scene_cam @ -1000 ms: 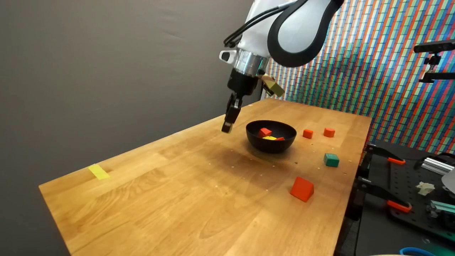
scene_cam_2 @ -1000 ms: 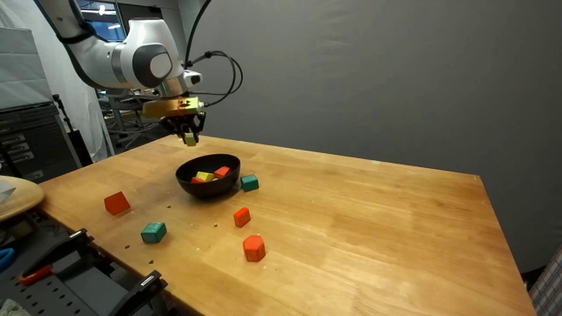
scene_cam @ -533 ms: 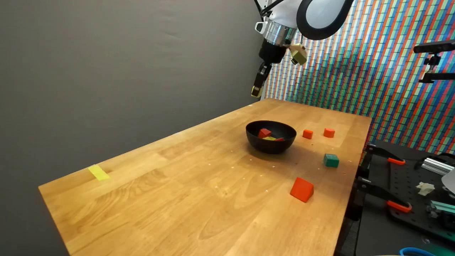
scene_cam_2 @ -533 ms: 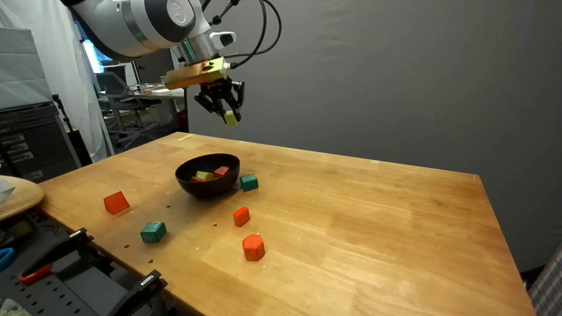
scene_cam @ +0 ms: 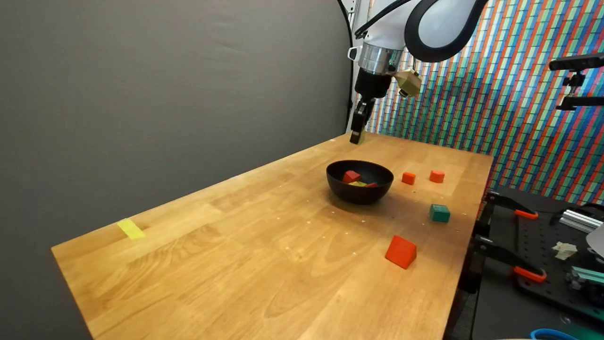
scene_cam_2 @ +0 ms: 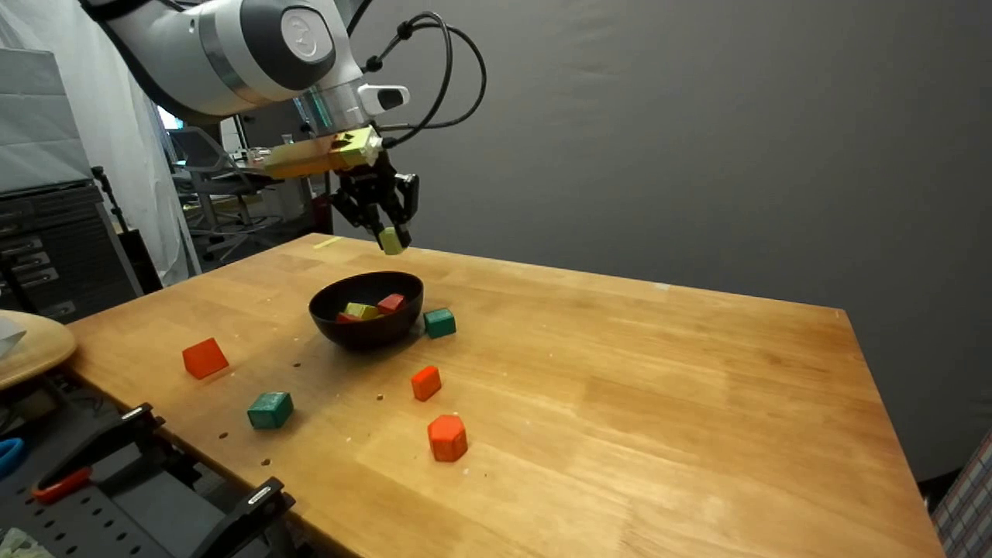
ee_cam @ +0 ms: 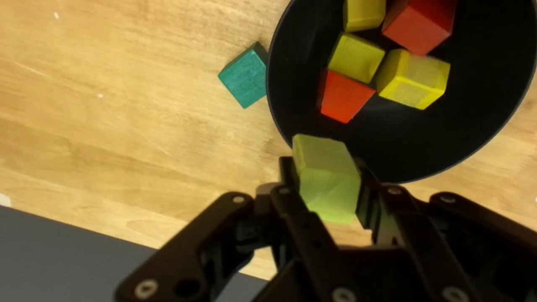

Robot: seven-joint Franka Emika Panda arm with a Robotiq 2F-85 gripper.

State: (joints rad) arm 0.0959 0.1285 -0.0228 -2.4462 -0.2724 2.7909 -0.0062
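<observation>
My gripper (scene_cam_2: 393, 238) has just sunk lower; I clench a yellow block (ee_cam: 327, 180) between my fingers (ee_cam: 287, 170); the black bowl (scene_cam_2: 364, 335) below holds red blocks (ee_cam: 346, 96) and yellow blocks (ee_cam: 356, 57).

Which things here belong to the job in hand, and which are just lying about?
Apparently in the job:
gripper
held yellow block
black bowl
bowl's yellow blocks
bowl's red blocks

Apparently lying about:
two green blocks
red triangular block
two orange-red blocks
yellow tape strip
</observation>
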